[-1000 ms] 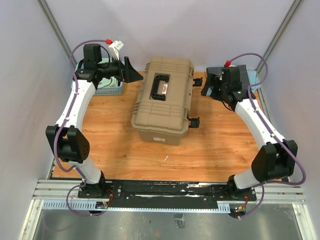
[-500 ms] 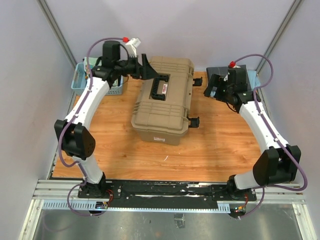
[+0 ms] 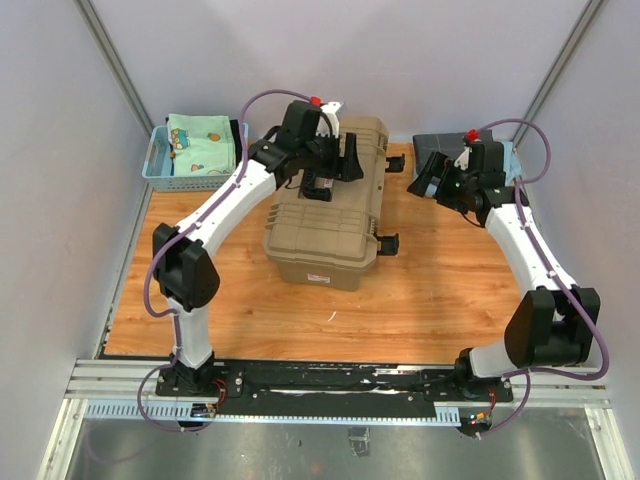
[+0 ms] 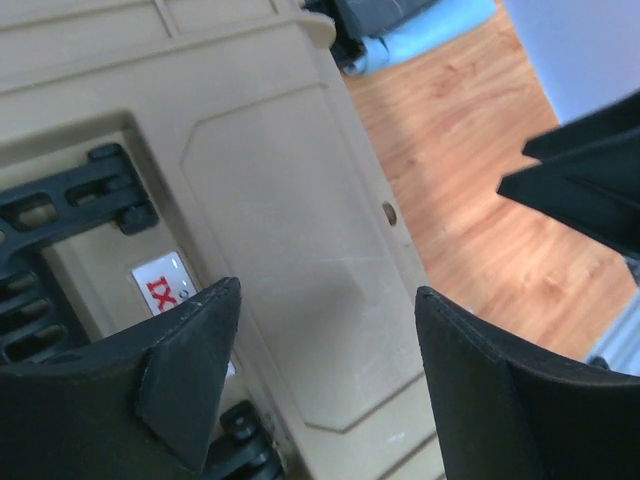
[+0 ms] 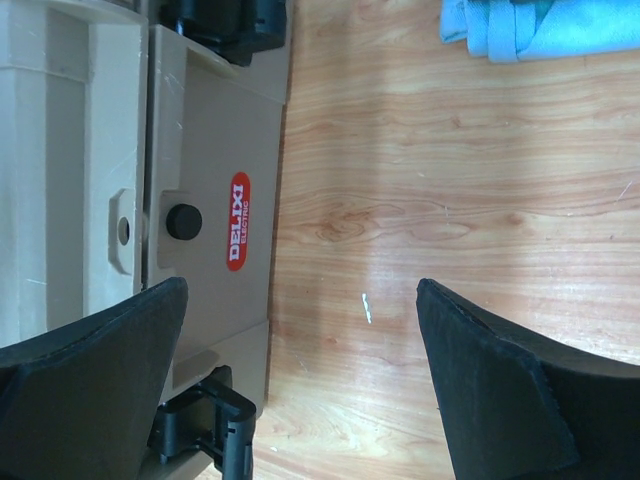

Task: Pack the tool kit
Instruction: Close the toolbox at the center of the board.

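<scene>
The tan toolbox (image 3: 330,215) stands shut in the middle of the wooden table. My left gripper (image 3: 350,160) is open and empty above the lid, beside the black recessed handle (image 3: 318,178). In the left wrist view the gripper (image 4: 328,292) hovers over the lid panel (image 4: 290,200), with the handle (image 4: 50,250) and a red label (image 4: 165,285) to its left. My right gripper (image 3: 422,180) is open and empty beside the box's right side. In the right wrist view the gripper (image 5: 300,290) frames the box front with its red label (image 5: 238,220) and black latch (image 5: 210,430). No hand tools are in view.
A blue mesh basket (image 3: 158,165) with patterned cloth stands at the back left. A folded dark grey cloth (image 3: 442,146) lies at the back right on a light blue cloth (image 5: 545,25). Bare wood (image 3: 330,310) lies in front of the box.
My left arm has swung right from over the basket to above the toolbox lid, uncovering the basket. My right gripper has barely moved.
</scene>
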Robot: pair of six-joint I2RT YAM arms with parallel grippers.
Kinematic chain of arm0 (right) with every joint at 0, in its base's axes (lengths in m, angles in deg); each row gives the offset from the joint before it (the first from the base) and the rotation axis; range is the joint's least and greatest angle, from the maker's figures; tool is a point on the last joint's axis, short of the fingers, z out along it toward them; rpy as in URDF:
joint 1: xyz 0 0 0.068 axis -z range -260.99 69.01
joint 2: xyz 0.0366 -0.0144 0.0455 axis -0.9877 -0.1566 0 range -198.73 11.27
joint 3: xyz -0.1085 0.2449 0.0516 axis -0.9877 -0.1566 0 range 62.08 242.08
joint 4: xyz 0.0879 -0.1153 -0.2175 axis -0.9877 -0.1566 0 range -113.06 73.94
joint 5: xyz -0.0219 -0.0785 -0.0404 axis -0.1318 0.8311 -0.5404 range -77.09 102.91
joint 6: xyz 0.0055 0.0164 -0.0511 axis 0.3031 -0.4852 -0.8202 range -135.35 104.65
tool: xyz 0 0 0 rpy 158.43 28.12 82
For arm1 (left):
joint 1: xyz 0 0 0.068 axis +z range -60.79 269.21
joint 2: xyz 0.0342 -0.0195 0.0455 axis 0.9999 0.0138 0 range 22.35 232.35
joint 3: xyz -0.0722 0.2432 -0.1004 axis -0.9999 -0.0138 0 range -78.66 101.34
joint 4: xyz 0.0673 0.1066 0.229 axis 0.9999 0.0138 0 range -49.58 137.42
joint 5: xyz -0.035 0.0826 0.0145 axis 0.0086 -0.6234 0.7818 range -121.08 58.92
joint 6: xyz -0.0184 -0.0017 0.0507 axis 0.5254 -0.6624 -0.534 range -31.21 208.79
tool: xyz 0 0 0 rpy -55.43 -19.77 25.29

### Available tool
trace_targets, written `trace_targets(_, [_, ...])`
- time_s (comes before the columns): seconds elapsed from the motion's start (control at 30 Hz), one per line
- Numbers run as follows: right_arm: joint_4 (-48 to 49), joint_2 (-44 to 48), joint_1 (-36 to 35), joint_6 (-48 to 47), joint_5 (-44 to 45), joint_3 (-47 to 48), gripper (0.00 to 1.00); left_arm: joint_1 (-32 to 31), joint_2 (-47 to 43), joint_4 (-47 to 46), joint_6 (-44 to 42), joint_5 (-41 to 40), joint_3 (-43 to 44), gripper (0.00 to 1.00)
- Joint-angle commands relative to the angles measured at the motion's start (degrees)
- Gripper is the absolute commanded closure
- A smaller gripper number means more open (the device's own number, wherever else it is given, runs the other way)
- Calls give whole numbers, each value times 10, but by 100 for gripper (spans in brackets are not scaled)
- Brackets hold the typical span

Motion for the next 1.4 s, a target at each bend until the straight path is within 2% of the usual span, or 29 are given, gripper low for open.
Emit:
trace_targets(0.0, [10, -1, 18, 0, -34, -26, 2, -29, 26, 14, 12, -122, 18, 24])
trace_targets(0.17, [11, 1, 28, -8, -43, -41, 2, -76, 59, 27, 22, -275, 27, 24])
trace_targets(0.37, [11, -13, 37, -14, -57, -41, 2, -121, 93, 31, 30, -339, 24, 20])
trace_targets(0.47, [11, -22, 42, -17, -68, -39, 2, -140, 92, 33, 28, -355, -9, 19])
trace_targets(0.63, [11, -31, 55, -23, -77, -39, 2, -157, 49, 26, 22, -314, -129, 19])
trace_targets(0.77, [36, -55, 66, -26, -107, -34, 2, -157, 24, 35, 11, -260, -180, 19])
trace_targets(0.9, [88, -107, 84, -5, -162, -13, 2, -161, 9, 32, 2, -208, -206, 20])
trace_targets(1.17, [219, -212, 102, 105, -281, 60, 2, -186, -15, 37, -47, -154, -242, 19])
trace_targets(1.37, [316, -252, 102, 186, -319, 63, 2, -193, -25, 48, -67, -165, -264, 19])
